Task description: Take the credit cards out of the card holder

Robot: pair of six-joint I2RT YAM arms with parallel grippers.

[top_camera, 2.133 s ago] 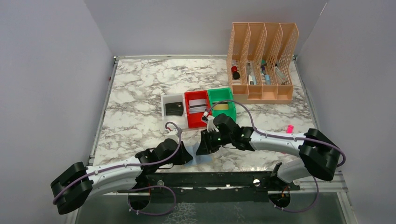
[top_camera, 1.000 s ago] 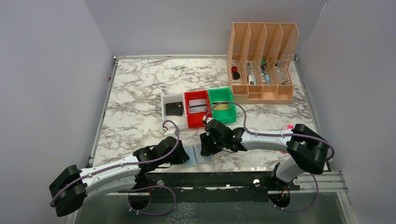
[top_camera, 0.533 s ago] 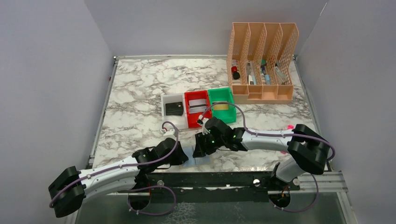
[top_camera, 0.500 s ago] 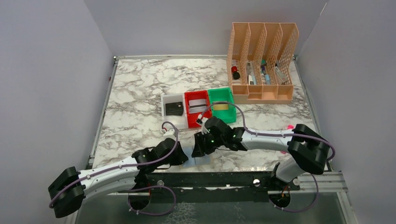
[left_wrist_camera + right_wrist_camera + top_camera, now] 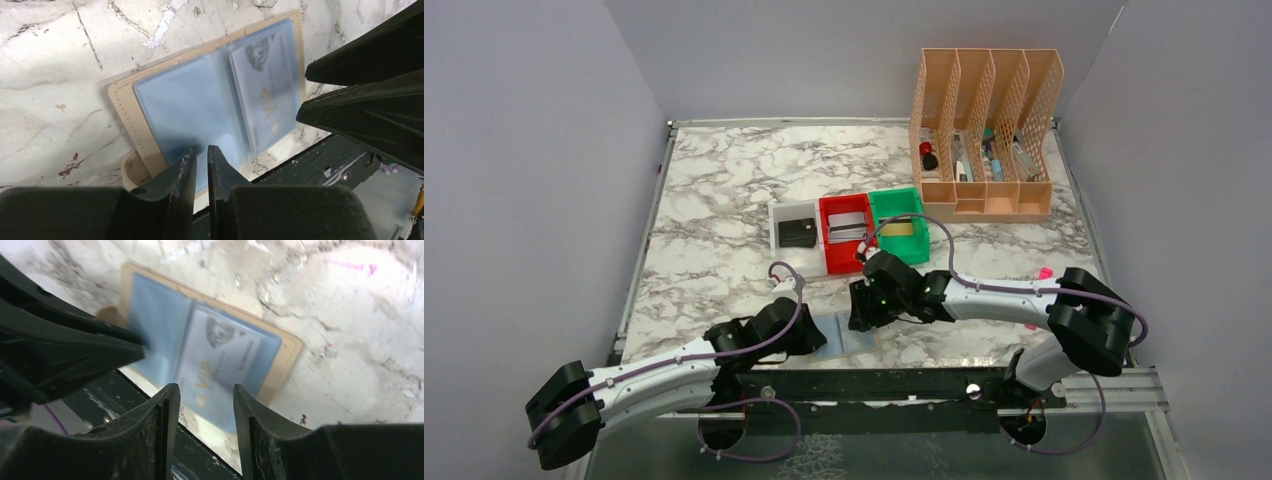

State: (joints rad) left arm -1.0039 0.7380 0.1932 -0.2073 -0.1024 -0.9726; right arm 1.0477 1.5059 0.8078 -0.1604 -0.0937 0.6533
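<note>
Anchoring seems the point: the card holder (image 5: 125,115) lies open flat at the table (image 5: 724,200) edge nearest the arms. The left gripper (image 5: 201,162) is pinched nearly closed over its left half, while the right gripper (image 5: 202,400) hangs parted over the silvery card (image 5: 215,365), grasping nothing.

White arms (image 5: 664,368), black joints (image 5: 1089,335), purple cables (image 5: 796,300)

Near edge of bench (image 5: 724,190): tight. Left fingers (image 5: 177,175) and right fingers (image 5: 160,425) both sit low over the open card holder (image 5: 850,338), tips facing, only a narrow lane between them. Just beyond: white tray (image 5: 776,225), red tray (image 5: 839,262), green tray (image 5: 906,252) in a touching row. Peach rack (image 5: 984,205) fills far right corner. Left side and far centre: bare marble, room for a hand to pass.
</note>
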